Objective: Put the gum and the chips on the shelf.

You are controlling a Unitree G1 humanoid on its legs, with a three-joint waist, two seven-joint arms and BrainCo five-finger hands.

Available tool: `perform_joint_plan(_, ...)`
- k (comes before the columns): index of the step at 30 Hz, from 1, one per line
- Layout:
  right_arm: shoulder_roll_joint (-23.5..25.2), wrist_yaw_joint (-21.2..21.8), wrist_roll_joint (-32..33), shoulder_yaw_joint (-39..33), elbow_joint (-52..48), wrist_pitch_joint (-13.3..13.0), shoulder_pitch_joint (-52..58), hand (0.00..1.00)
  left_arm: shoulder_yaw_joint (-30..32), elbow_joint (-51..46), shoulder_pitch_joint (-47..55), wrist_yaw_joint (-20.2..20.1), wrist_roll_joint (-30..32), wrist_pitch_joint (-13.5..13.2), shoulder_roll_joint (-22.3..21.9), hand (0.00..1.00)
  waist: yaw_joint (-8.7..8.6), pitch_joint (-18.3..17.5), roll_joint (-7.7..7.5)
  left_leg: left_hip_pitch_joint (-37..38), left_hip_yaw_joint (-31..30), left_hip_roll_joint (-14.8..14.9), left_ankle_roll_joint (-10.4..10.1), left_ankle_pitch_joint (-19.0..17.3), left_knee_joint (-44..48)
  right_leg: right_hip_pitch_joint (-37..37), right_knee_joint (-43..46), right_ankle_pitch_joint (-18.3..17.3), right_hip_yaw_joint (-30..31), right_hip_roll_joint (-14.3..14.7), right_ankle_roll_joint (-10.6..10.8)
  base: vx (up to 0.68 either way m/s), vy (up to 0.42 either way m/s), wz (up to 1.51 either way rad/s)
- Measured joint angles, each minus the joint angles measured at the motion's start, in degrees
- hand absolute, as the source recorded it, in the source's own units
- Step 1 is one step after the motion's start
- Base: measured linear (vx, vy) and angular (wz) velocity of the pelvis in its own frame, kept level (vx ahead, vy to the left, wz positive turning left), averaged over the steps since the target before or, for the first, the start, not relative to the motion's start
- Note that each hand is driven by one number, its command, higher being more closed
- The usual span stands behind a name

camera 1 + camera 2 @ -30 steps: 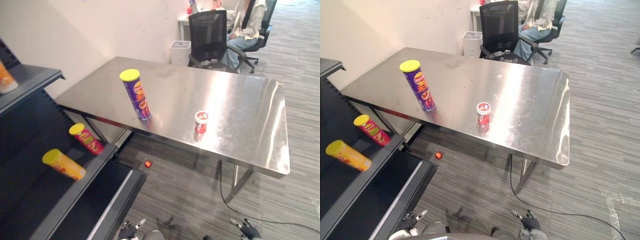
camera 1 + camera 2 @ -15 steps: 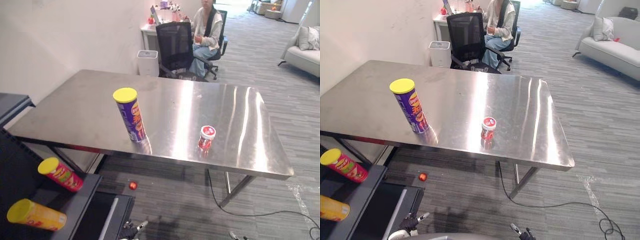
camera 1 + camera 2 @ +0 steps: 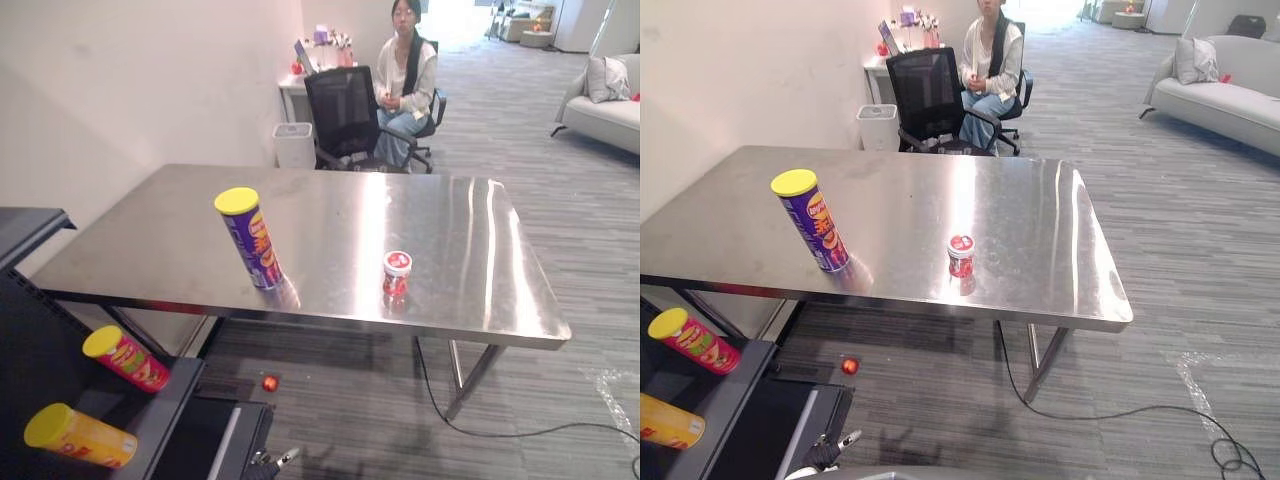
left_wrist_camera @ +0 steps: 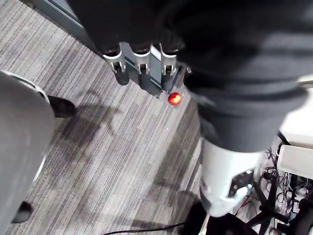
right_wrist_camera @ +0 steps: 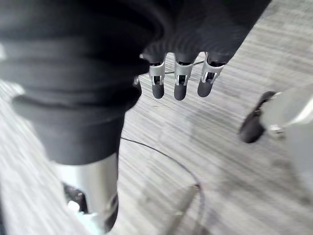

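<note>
As I judge it, nothing is done yet: the chips can (image 3: 250, 238) and the gum tub (image 3: 397, 272) stand apart on the desk (image 3: 150, 240), away from the shelf (image 3: 40, 350). The left hand (image 4: 145, 73) and right hand (image 5: 180, 81) hang low, fingers loose, empty.

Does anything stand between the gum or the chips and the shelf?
Nothing visible on the table blocks them. The chips stand left of the gum, nearer the shelf. A red can and an orange can stand on the shelf.
</note>
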Motion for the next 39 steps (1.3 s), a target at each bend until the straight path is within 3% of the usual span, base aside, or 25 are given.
perform_joint_plan(3,-3.3,-2.5,0.2,-2.4,-6.2,-0.3,-0.7,0.00,0.1,-0.3,0.5,0.0,-0.3,0.0,0.6,0.00,-0.04,-0.7,-0.87,-0.6,-0.8,-0.2,-0.2,-0.1,0.0,0.3,-0.7,0.0,-0.9,-0.3,0.2,-0.03,-0.002,0.13)
perform_joint_plan(8,-4.0,-8.6,-3.1,-0.7,-24.7,-1.0,-2.3,0.00,-0.8,-0.3,1.7,0.2,-2.4,0.0,2.2,0.00,-0.31,-1.4,-1.88,-1.0,-0.8,-0.1,-0.3,-0.2,0.0,0.2,-1.4,0.5,-1.0,-0.2,0.6,0.02,0.001,0.00)
perform_joint_plan(12,-3.0,-13.6,-10.9,6.7,-46.2,-1.4,-2.6,0.00,-2.2,-1.2,3.5,0.5,-2.5,0.0,2.7,0.00,-0.68,-1.6,-1.43,-0.9,0.4,0.2,-0.5,-0.6,0.4,0.2,-1.8,1.1,0.1,0.4,0.8,0.08,-0.004,-0.10)
perform_joint_plan(18,0.0,-17.9,-17.9,10.3,-54.4,-2.0,-5.3,0.00,-2.4,-2.7,4.7,1.0,-2.5,0.0,2.5,0.00,-0.65,-1.6,-1.52,-0.9,0.4,0.6,-0.6,-0.9,0.4,0.3,-2.0,1.1,0.2,0.9,0.8,0.03,-0.018,-0.02)
perform_joint_plan(20,0.2,-17.5,-19.8,12.9,-57.5,-2.0,-4.4,0.00,-2.8,-2.8,4.9,1.1,-2.5,0.0,2.5,0.00,-0.76,-1.6,-1.39,-0.9,0.2,0.5,-0.6,-1.1,0.4,0.3,-2.0,1.1,0.2,0.8,0.8,0.00,0.000,0.00)
perform_joint_plan(24,-0.7,-12.6,-26.9,20.2,-63.0,-2.4,-2.3,0.00,-4.6,-2.7,5.6,1.0,-2.4,-0.1,3.5,0.00,-1.24,-1.4,-1.74,-1.2,-1.0,0.2,-0.6,-1.4,0.4,0.2,-2.1,1.1,-0.4,0.5,0.8,-0.04,-0.015,0.07)
perform_joint_plan(27,-5.0,-7.5,-30.6,24.8,-65.1,-3.0,-1.4,0.00,-6.6,-2.6,6.2,0.8,-2.3,-0.1,4.3,0.00,-1.53,-1.4,-1.83,-2.3,-2.2,-0.2,-0.4,-1.3,0.4,-0.5,-2.3,1.1,-1.1,0.1,0.8,-0.03,-0.012,0.12)
perform_joint_plan(33,-11.9,-1.4,-32.3,28.8,-65.1,-3.7,-1.4,0.00,-9.6,-2.1,7.6,-0.4,-2.4,0.0,5.8,0.00,-1.64,-1.3,-1.98,-3.3,-4.3,-0.4,-0.1,-1.1,0.5,-0.7,-2.1,1.1,-2.5,0.1,0.8,0.02,-0.022,0.14)
perform_joint_plan(39,-16.0,0.9,-32.3,33.3,-65.2,-5.2,-1.6,0.00,-10.8,-2.1,7.9,-1.1,-2.4,0.0,6.5,0.00,-1.67,-1.0,-2.10,-6.4,-7.7,-0.1,0.1,-3.8,6.1,-0.6,-1.6,1.1,-3.5,0.0,0.8,0.01,-0.020,0.12)
